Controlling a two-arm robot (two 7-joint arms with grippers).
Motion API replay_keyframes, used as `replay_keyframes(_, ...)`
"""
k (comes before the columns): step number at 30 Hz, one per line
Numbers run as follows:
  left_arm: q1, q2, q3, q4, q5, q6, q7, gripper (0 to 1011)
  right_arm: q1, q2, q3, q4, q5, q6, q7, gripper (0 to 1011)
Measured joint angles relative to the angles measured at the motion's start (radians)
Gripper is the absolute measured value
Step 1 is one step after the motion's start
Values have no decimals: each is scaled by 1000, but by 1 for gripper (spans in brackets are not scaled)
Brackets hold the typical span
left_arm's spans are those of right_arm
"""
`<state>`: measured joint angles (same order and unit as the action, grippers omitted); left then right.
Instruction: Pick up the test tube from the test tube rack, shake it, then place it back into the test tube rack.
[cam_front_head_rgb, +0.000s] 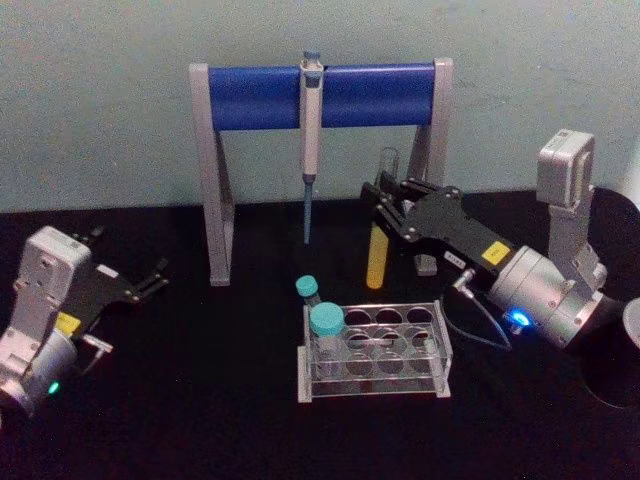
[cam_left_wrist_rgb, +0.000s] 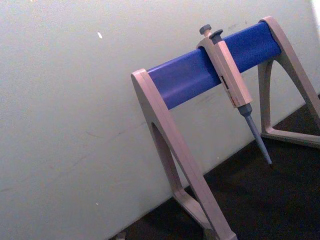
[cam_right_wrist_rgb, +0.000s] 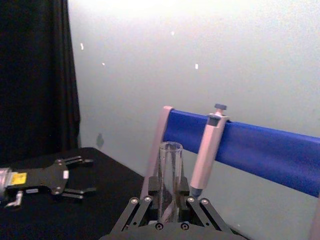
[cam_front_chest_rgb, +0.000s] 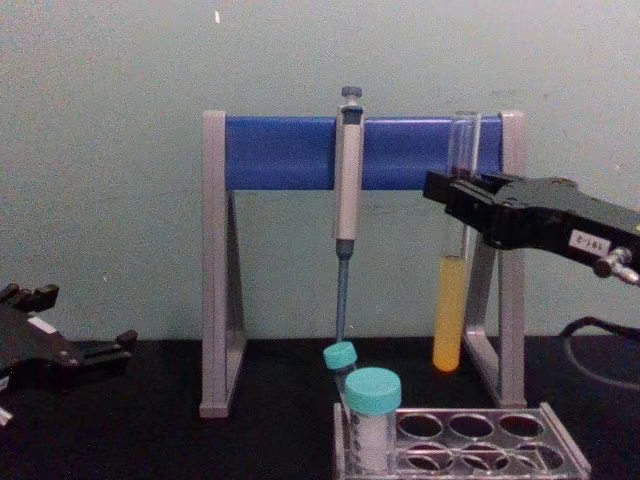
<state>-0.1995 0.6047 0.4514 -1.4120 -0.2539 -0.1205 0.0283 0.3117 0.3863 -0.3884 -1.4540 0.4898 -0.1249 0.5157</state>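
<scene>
Gripping the test tube (cam_front_head_rgb: 376, 258) near its upper part, the right gripper (cam_front_head_rgb: 385, 215) reaches in from the right of the head view, its black fingers closed on the glass. The tube stands upright and clear of the test tube rack (cam_front_head_rgb: 437, 345), just above it in the frame. Yellow liquid fills its lower part and the open top is clear.

In the chest view the right gripper (cam_front_chest_rgb: 455, 200) comes in from the right edge at mid height. The test tube (cam_front_chest_rgb: 450, 310) hangs just left of the right leg of the pipette stand (cam_front_chest_rgb: 213, 260). The test tube rack (cam_front_chest_rgb: 560, 445) sits at the bottom right of that frame on the black table (cam_front_chest_rgb: 150, 440).

Two teal-capped tubes (cam_front_head_rgb: 326, 325) stand at the left end of the rack. A grey pipette (cam_front_head_rgb: 310, 130) hangs from the middle of the stand's blue bar.

The left gripper (cam_front_head_rgb: 130, 255) rests at the lower left of the head view, well apart from the rack. Its fingers are spread and hold nothing.

A yellow sticker (cam_front_head_rgb: 495, 250) lies on top of the right gripper's body, and another yellow sticker (cam_front_head_rgb: 68, 322) is on the left gripper's body. A small white label (cam_front_chest_rgb: 583, 240) shows on the side of the right gripper in the chest view. The print on all three is too small to read.

The right wrist view shows the tube's open rim (cam_right_wrist_rgb: 170, 147) rising between the fingers.
</scene>
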Motion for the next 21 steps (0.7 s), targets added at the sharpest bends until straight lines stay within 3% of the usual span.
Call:
replay_keyframes(15,0,0,0,0,0,0,0,1001,-19,6,25,-16,-13,7,-27,225)
replay_keyframes(21,0,0,0,0,0,0,0,1001,-52,31,51,-52,-21,19,-49,224)
